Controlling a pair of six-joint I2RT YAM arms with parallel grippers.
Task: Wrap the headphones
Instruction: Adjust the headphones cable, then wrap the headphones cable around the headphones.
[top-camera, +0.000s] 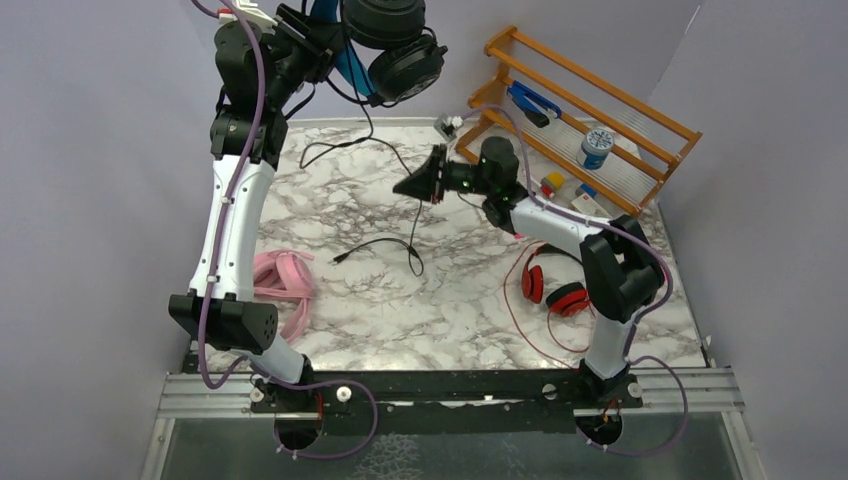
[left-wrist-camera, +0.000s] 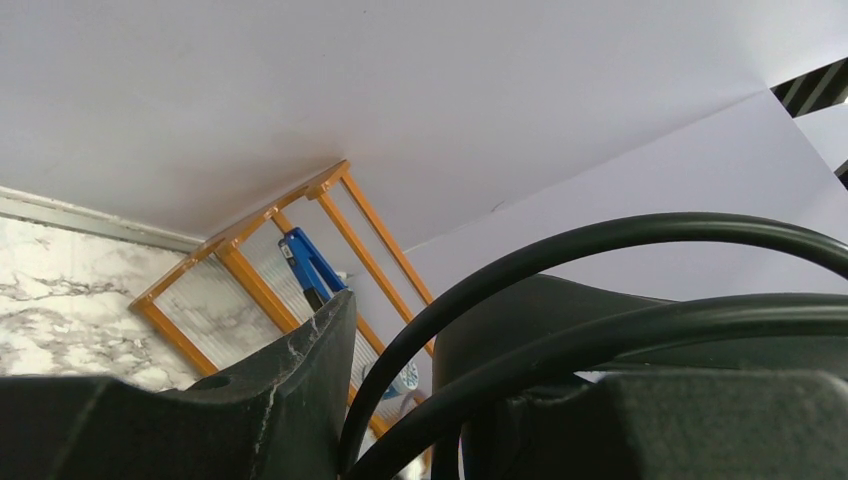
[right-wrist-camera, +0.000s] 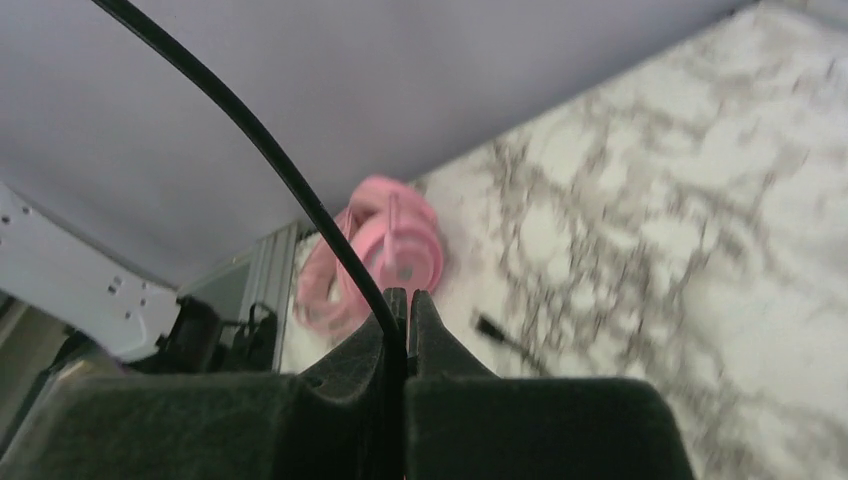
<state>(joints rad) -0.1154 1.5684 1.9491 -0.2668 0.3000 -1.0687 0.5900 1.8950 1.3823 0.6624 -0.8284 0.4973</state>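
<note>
My left gripper (top-camera: 322, 48) is raised high at the back left and is shut on the blue headband of the black headphones (top-camera: 395, 45). In the left wrist view their black cable (left-wrist-camera: 600, 240) loops across my finger (left-wrist-camera: 300, 370). The thin cable (top-camera: 372, 125) hangs to the table and ends in a plug (top-camera: 340, 258). My right gripper (top-camera: 425, 185) hovers mid-table, its jaws (right-wrist-camera: 408, 300) shut on that cable (right-wrist-camera: 250, 150). Pink headphones (top-camera: 280, 275) (right-wrist-camera: 390, 250) lie at the left, and red headphones (top-camera: 555, 290) lie at the right by my right arm.
An orange wooden rack (top-camera: 590, 120) (left-wrist-camera: 250, 260) stands at the back right with a blue tool (top-camera: 530, 100), a small round tub (top-camera: 597, 147) and other small items. Grey walls close the table in on three sides.
</note>
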